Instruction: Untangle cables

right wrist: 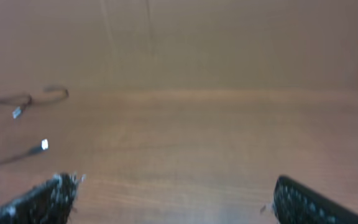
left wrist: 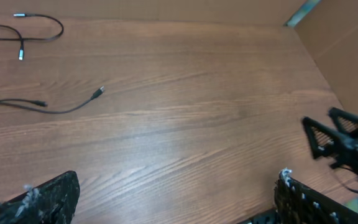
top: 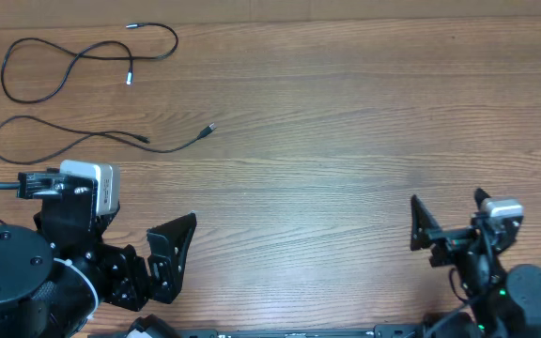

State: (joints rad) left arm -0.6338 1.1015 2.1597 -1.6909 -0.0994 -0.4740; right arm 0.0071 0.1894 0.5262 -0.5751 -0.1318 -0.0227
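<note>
A robotics lab bench: a wood-grain table (top: 346,141), a left arm (top: 12,277) and a right arm (top: 524,293) at the lower frame edge, and a brown board wall (left wrist: 353,50) upper right.

Overhead straight down, both wrist views from well above the table, sharing cables (top: 145,140)

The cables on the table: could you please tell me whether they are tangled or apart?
Apart: the upper cable and the lower cable lie separately, with a clear gap between them in the overhead view.

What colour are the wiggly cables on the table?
The cables are black with silvery plug tips; clearest in the overhead view.
</note>
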